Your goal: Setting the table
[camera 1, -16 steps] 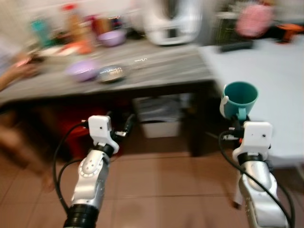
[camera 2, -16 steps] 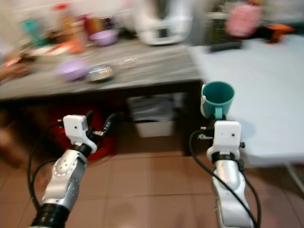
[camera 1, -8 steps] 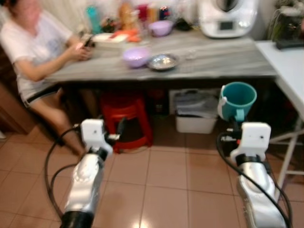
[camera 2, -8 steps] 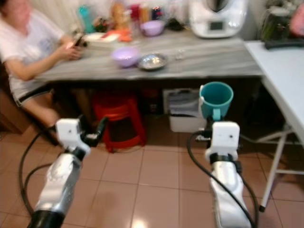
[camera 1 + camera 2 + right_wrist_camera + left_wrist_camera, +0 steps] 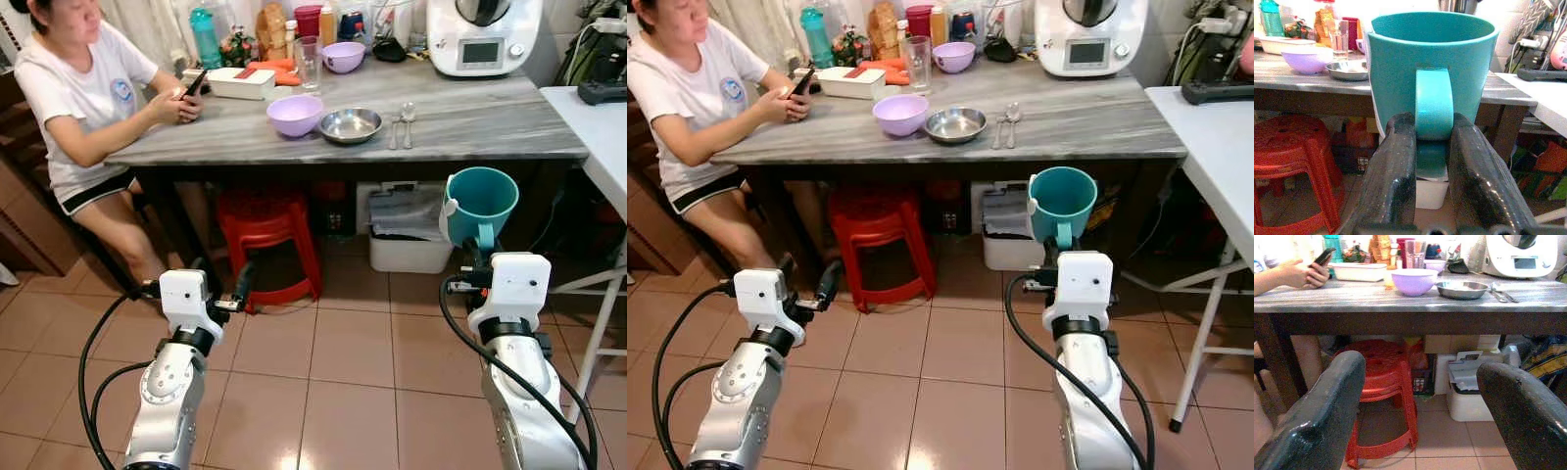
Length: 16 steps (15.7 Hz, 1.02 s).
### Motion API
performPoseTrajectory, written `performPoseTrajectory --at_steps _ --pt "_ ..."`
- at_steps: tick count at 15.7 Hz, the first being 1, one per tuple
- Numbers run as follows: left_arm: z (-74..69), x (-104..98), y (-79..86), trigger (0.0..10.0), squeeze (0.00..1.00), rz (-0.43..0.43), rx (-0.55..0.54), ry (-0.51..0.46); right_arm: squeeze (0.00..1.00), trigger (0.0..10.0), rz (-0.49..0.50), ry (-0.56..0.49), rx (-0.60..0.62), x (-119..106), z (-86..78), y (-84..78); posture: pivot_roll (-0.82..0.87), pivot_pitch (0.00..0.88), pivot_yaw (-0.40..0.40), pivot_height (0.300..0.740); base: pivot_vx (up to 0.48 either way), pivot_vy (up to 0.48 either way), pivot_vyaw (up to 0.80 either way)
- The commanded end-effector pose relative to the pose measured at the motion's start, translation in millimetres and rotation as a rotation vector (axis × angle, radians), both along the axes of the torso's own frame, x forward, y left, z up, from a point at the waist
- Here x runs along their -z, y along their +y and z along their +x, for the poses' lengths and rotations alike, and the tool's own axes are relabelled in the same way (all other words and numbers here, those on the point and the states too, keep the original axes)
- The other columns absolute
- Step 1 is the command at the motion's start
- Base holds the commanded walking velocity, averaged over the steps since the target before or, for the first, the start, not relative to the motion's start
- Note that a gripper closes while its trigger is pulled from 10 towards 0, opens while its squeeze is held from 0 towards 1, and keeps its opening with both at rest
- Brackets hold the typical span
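- The right gripper (image 5: 1432, 147) is raised in front of the robot, short of the table, its two black fingers (image 5: 1396, 161) clamped on the handle of a teal mug (image 5: 480, 204) held upright with its mouth up
- The left gripper (image 5: 223, 291) is held out over the tiled floor (image 5: 333, 362), its fingers spread apart with nothing between them, pointing toward a red plastic stool (image 5: 263, 225) under the table
- The grey wooden table (image 5: 490, 122) stands ahead; on it a lilac bowl (image 5: 296, 115) sits just beside a steel dish (image 5: 351, 124), with a fork and spoon (image 5: 401, 125) to the right of the dish
- Farther back stand a drinking glass (image 5: 308, 61), a smaller purple bowl (image 5: 343, 56), a white food box (image 5: 242, 82) and a white kitchen machine (image 5: 484, 37)
- A person (image 5: 83, 98) in a white shirt sits at the table's left end, holding a phone (image 5: 195, 82)
- A white table (image 5: 602, 127) stands on the right, near the mug
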State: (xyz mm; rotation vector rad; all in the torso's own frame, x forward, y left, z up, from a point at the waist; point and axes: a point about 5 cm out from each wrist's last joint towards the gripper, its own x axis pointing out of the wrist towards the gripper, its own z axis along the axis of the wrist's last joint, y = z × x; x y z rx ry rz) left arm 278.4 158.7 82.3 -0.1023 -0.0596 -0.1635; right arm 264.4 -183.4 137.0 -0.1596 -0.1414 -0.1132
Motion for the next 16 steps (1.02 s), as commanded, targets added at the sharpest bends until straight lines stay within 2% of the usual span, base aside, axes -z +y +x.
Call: performPoseTrajectory --at_steps 1,16 --pt "1.6 -6.6 2.4 10.0 0.0 0.007 0.008 -0.02 0.0 10.0 0.0 -0.025 -0.017 -4.7 0.2 3.8 -0.14 0.018 0.105 0.74 0.345 0.0 0.0" --pt "-0.3 -7.7 -3.2 10.0 0.0 -0.012 0.038 -0.018 0.0 10.0 -0.009 -0.04 -0.024 -6.8 1.8 5.6 -0.13 0.015 0.105 0.74 0.462 0.0 0.0"
